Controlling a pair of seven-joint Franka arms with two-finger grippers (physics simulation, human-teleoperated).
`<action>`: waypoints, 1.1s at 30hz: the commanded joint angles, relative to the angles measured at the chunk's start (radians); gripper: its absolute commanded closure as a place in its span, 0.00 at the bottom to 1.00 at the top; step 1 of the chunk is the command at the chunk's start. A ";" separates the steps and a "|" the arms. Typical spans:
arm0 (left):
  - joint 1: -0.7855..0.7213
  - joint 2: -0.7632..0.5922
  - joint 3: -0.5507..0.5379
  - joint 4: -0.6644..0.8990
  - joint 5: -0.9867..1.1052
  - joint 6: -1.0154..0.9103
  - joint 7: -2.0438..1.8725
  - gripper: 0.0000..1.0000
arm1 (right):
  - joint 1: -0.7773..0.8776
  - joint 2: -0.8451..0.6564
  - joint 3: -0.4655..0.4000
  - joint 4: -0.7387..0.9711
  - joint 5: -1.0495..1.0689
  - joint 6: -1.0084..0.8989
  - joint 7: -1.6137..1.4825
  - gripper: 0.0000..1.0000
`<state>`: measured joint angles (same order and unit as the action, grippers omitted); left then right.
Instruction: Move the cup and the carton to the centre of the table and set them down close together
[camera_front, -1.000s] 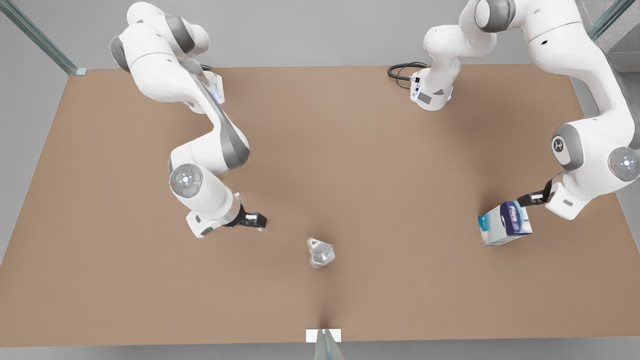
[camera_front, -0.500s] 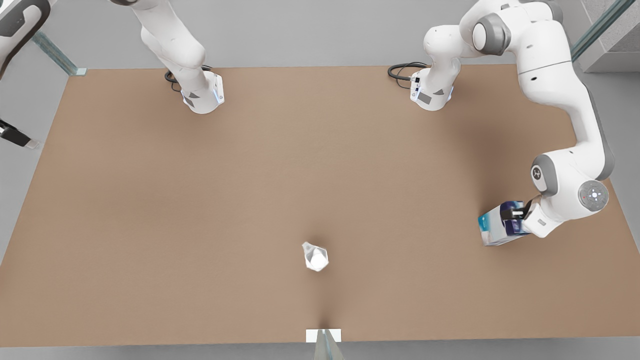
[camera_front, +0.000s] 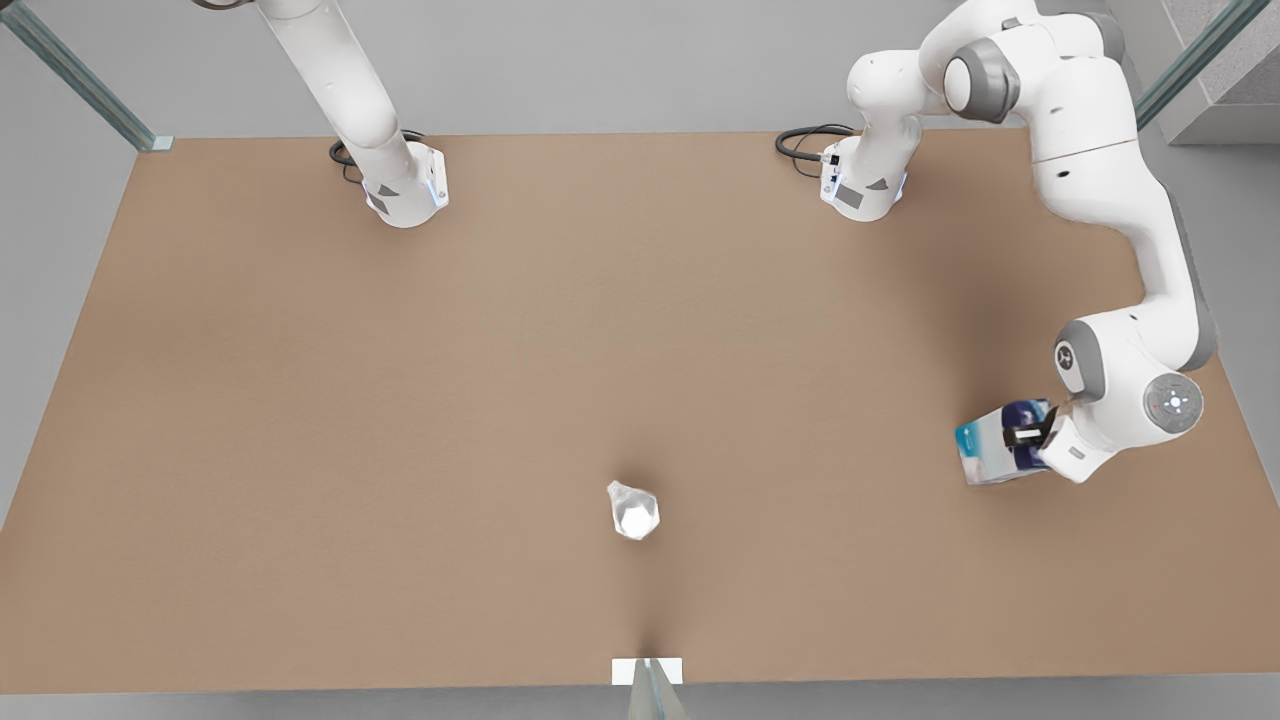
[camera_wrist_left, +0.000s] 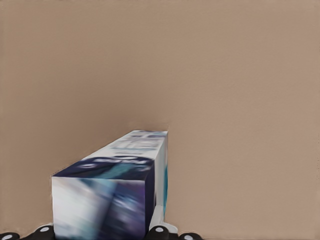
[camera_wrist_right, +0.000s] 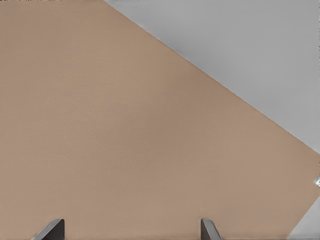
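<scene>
The silvery faceted cup stands alone on the brown table near the front edge's middle. The white carton with blue and teal print sits far toward the front view's right. My left gripper reaches over it from the right, the carton between its fingers, which press on its sides. My right gripper is open with its two fingertips wide apart, high over bare table near an edge, with nothing between them.
Both arm bases stand at the table's far edge, with a black cable beside the one at the front view's right. A small white marker sits at the middle of the front edge.
The arm at the front view's left pulled back from beside the cup and swung up out of sight. My left gripper slid farther over the carton and closed in on it.
</scene>
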<state>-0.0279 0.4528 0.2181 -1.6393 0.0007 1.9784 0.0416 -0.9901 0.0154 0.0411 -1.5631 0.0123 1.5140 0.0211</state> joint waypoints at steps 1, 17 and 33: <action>-0.004 -0.023 -0.016 -0.004 -0.042 -0.025 -0.076 0.54 | 0.818 0.000 0.000 0.000 0.000 0.000 0.000 0.00; -0.646 0.066 -0.177 0.099 -0.199 0.108 -1.697 0.36 | 0.814 0.000 0.000 -0.006 0.000 0.000 -0.001 0.00; -0.647 0.056 -0.169 0.102 -0.192 0.082 -1.698 0.00 | 0.811 0.003 -0.003 -0.009 0.000 -0.002 -0.001 0.00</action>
<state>-0.6748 0.5052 0.0505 -1.5354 -0.1926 2.0568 -1.6567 0.1437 0.0184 0.0385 -1.5729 0.0123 1.5133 0.0191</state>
